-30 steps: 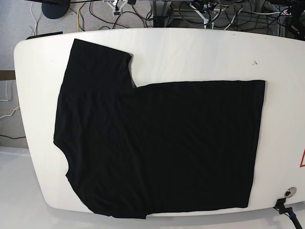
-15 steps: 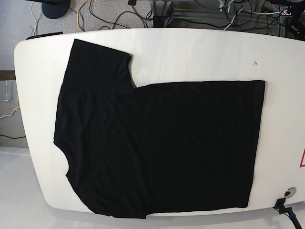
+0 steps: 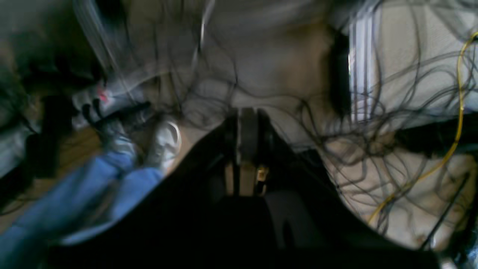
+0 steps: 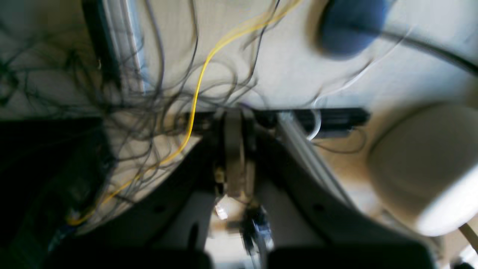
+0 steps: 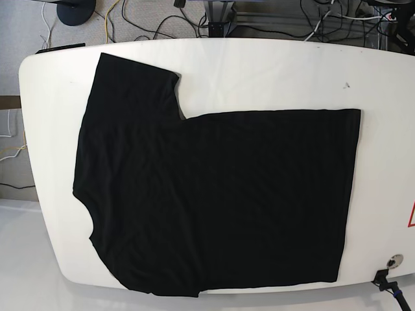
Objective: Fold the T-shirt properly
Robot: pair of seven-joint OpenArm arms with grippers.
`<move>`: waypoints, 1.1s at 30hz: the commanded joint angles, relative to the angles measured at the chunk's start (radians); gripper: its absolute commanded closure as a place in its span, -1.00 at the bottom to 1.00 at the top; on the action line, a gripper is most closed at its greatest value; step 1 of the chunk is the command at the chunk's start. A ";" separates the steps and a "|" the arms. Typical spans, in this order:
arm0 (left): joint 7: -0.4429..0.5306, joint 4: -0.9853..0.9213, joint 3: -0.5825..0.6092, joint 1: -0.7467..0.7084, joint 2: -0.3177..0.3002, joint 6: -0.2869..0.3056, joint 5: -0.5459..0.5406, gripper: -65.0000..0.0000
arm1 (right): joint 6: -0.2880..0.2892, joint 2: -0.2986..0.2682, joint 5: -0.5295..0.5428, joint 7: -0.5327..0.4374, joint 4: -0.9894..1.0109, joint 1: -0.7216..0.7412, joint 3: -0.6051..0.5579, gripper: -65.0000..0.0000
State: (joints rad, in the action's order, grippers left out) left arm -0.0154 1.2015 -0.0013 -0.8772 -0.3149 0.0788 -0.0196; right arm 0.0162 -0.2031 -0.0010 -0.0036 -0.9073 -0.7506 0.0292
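The black T-shirt (image 5: 214, 194) lies flat on the white table (image 5: 272, 71), plain side up, with one sleeve pointing to the far left corner and the hem along the right. No print shows. Neither arm appears in the base view. In the left wrist view my left gripper (image 3: 248, 140) is shut with nothing between its fingers, raised over the cabled floor. My right gripper (image 4: 234, 149) in the right wrist view is also shut and empty, likewise facing the floor beyond the table. The shirt is not in either wrist view.
Tangled cables (image 5: 162, 16) and a yellow cord (image 4: 194, 97) lie on the floor behind the table. A round stand base (image 5: 74, 10) sits at far left. A metal fitting (image 5: 394, 262) sits near the table's front right edge. A person's jeans (image 3: 74, 194) show in the left wrist view.
The arm parts seen at the top edge of the base view a second ago have withdrawn out of frame. The T-shirt has not moved.
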 commanded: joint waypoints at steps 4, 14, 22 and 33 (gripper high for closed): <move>-0.031 0.247 -0.001 -0.081 -0.061 -0.004 0.017 1.00 | -0.006 -0.018 -0.008 0.027 -0.269 -0.148 0.059 1.00; -0.049 0.611 -0.023 -0.143 -0.114 -0.007 0.081 1.00 | -0.006 -0.020 -0.010 0.089 -0.744 -0.270 0.103 1.00; -0.047 0.754 -0.083 -0.126 -0.102 -0.011 0.125 1.00 | 0.024 -0.018 0.008 0.157 -1.004 -0.227 0.194 1.00; -0.216 0.977 -0.100 0.032 -0.090 0.009 0.119 1.00 | 0.155 -0.019 0.286 0.365 -1.072 -0.166 0.448 1.00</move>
State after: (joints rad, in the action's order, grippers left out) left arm -0.2565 2.1334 -0.0917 -0.8597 -0.4007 0.0849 0.1032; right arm 0.1585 -0.2123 0.2276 0.3759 -1.9491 -0.9249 0.4511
